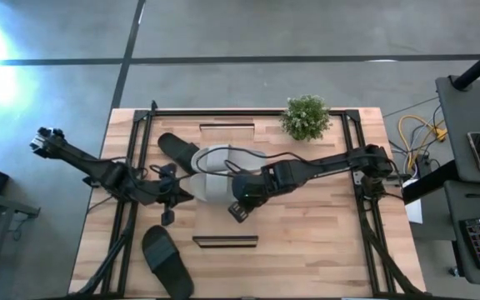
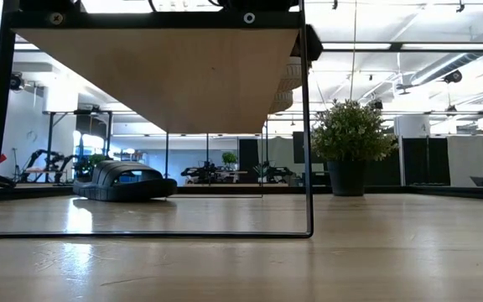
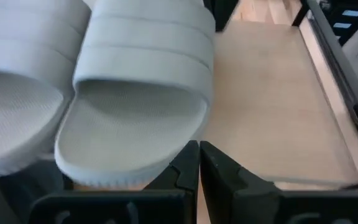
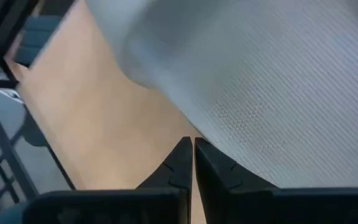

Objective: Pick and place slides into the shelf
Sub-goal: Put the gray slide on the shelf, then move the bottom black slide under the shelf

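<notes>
Flanking grey slides [image 1: 215, 171] | left pincer [image 3: 199, 163] closed, empty | right pincer [image 4: 193, 158] closed, empty

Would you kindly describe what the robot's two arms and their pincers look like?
Both arms are dark, slim and jointed, with black cables along them. The left pincer and right pincer each end in two matte black, wedge-shaped fingers, tapering to points from a wide dark bar.

Potted plant [image 1: 306, 117], table's far edge
</notes>
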